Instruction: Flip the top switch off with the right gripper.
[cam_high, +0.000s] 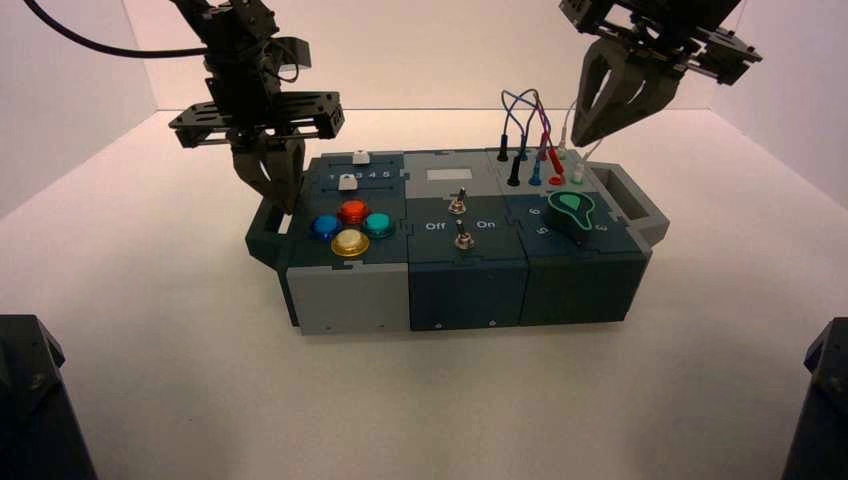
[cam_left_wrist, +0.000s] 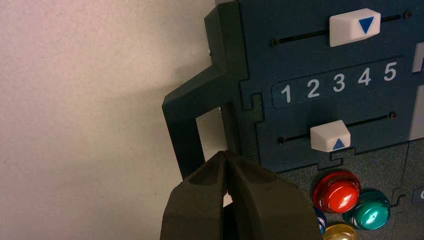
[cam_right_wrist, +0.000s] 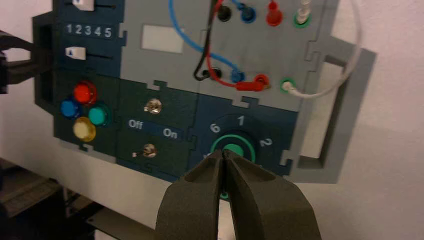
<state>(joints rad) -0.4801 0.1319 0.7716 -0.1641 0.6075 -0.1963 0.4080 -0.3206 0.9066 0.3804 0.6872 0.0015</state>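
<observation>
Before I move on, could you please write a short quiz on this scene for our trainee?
1. Multiple choice: Which round button sits nearest the front edge of the box?
a) red
b) yellow
c) blue

2. True or false: The left pincer is at the box's left end, while the right pincer is clear of the top switch.

3. Fill in the blank: The lettering between the top switch and the lower switch reads "Off" and "____".

Key: 1 b; 2 true; 3 On
</observation>
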